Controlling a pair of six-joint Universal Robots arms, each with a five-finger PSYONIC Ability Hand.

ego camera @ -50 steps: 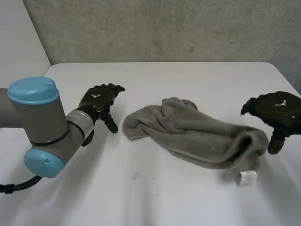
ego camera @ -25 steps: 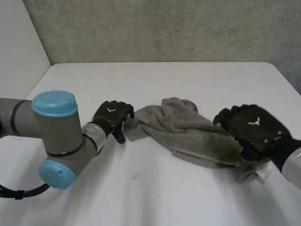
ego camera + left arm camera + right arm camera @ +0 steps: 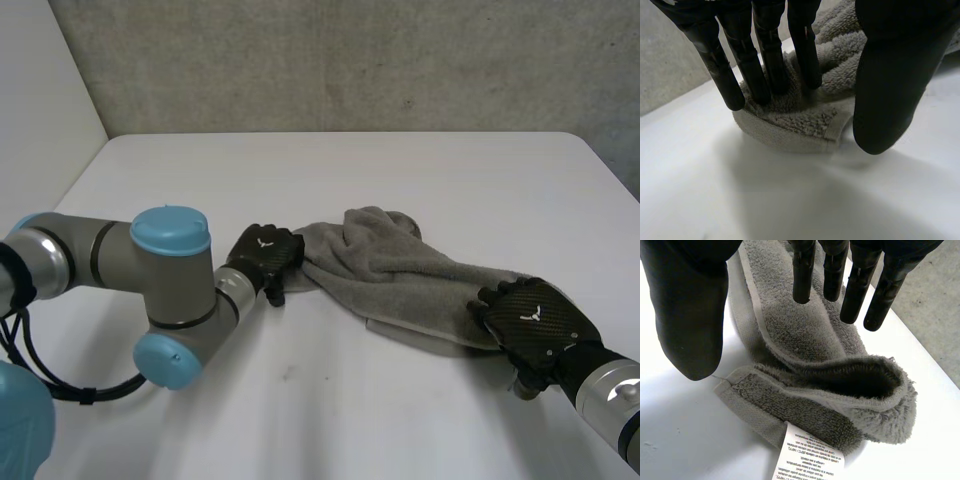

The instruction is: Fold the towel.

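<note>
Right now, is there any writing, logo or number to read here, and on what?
White care label on the towel's end: several printed lines, too small to read.
Backs of the left hand and right hand: a small white mark each, no legible letters.

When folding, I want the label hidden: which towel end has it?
The towel end at the right robot hand: a white label hangs from it. The end under the left robot hand shows none.

White table [image 3: 420,170] against a rough grey, perhaps concrete, wall [image 3: 350,60], a plain white panel [image 3: 40,90] beside it
</note>
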